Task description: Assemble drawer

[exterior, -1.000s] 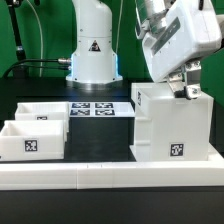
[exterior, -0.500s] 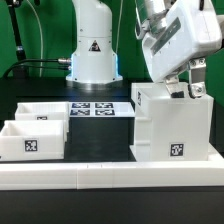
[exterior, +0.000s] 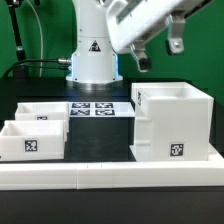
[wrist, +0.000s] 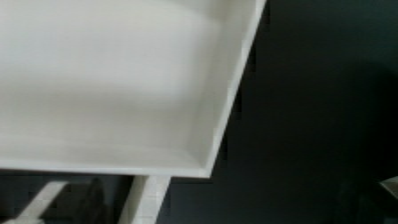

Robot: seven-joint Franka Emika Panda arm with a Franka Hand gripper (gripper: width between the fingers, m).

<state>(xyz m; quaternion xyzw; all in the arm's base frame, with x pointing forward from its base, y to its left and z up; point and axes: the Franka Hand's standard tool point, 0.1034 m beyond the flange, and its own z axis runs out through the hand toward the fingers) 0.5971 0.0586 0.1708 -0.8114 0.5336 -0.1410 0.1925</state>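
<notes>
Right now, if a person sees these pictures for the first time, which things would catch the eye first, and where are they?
The tall white box shell stands out first, on the exterior view's right, with its top open. Above it hangs the gripper, open, holding nothing and clear of the shell. On the exterior view's left, a rear tray and a front tray sit close together, not yet in the shell.

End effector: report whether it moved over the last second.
Yes. The end effector lifted up off the box shell, toward the exterior view's left.
</notes>
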